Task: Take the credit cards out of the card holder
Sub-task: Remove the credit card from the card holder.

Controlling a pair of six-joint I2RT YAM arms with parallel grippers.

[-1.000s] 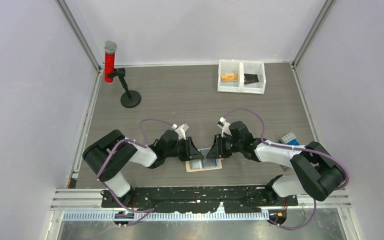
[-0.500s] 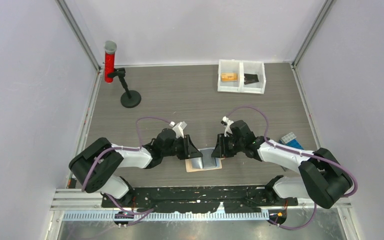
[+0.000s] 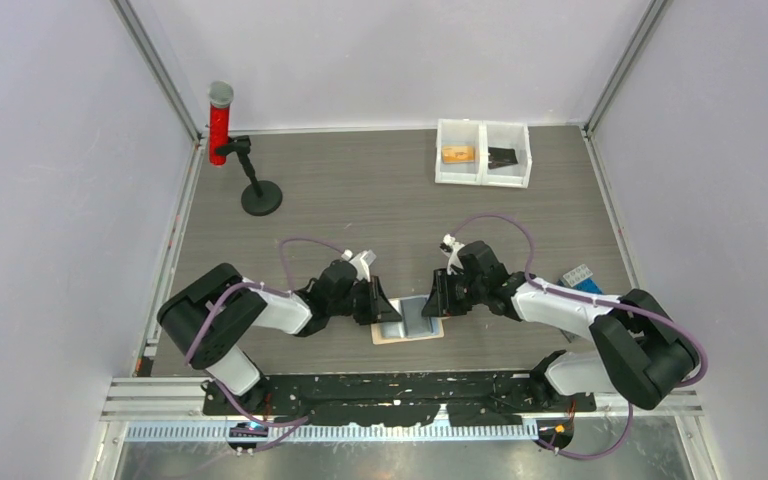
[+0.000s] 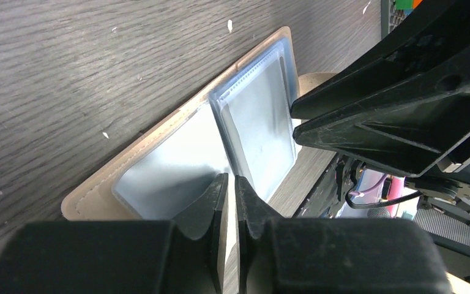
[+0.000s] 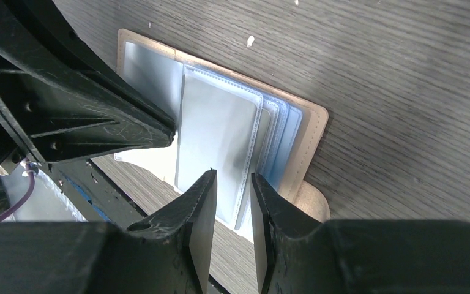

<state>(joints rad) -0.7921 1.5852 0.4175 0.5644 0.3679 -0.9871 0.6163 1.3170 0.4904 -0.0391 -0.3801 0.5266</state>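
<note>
The tan card holder (image 3: 407,328) lies open on the table between my two grippers, its glossy grey-blue pockets up. In the left wrist view my left gripper (image 4: 231,179) is shut, with only a sliver between the tips, and rests on the holder's (image 4: 92,195) left pocket. In the right wrist view my right gripper (image 5: 232,177) is narrowly open just over the fanned clear sleeves (image 5: 220,138) on the holder's (image 5: 314,131) right half. No dark card shows in the pockets. A dark flat card-like thing (image 3: 503,156) lies in the far bin.
A white two-compartment bin (image 3: 483,170) stands at the back, with a small orange-tan block (image 3: 457,154) in its left half. A red cylinder (image 3: 220,125) on a black stand (image 3: 261,198) is at the back left. A blue object (image 3: 580,278) lies at the right.
The left arm's elbow swung out to the left and came back. Both grippers have stayed at the open holder, shifting only slightly.
</note>
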